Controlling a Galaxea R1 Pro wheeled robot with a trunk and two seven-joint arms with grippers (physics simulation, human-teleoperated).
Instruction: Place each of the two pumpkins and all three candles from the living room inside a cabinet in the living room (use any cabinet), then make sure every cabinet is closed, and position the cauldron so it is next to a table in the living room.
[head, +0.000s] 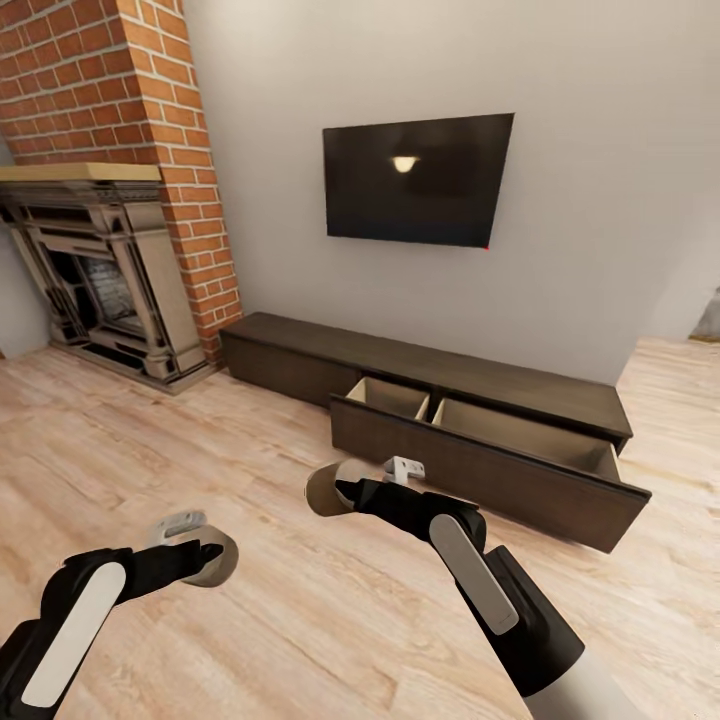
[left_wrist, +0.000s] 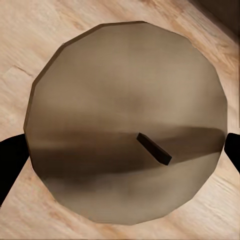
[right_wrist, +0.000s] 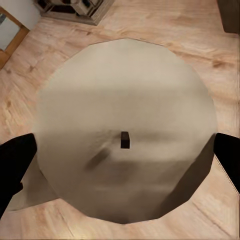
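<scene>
Each of my grippers holds a candle above the plank floor. In the head view my left gripper (head: 208, 556) is shut on a tan candle (head: 222, 566) at the lower left. My right gripper (head: 338, 490) is shut on a second candle (head: 322, 488), just in front of the cabinet (head: 300, 350). The cabinet's drawer (head: 480, 470) is pulled out, showing two pale compartments. The left wrist view shows the candle's (left_wrist: 125, 100) round top and wick between black fingers (left_wrist: 10, 165). In the right wrist view the other candle (right_wrist: 125, 95) sits between fingers (right_wrist: 15, 160). No pumpkins or cauldron are in sight.
A stone fireplace (head: 110, 270) under a red brick chimney (head: 120, 70) stands at the left. A black TV (head: 418, 178) hangs on the grey wall above the cabinet. Light wood floor (head: 200, 440) stretches between me and the cabinet.
</scene>
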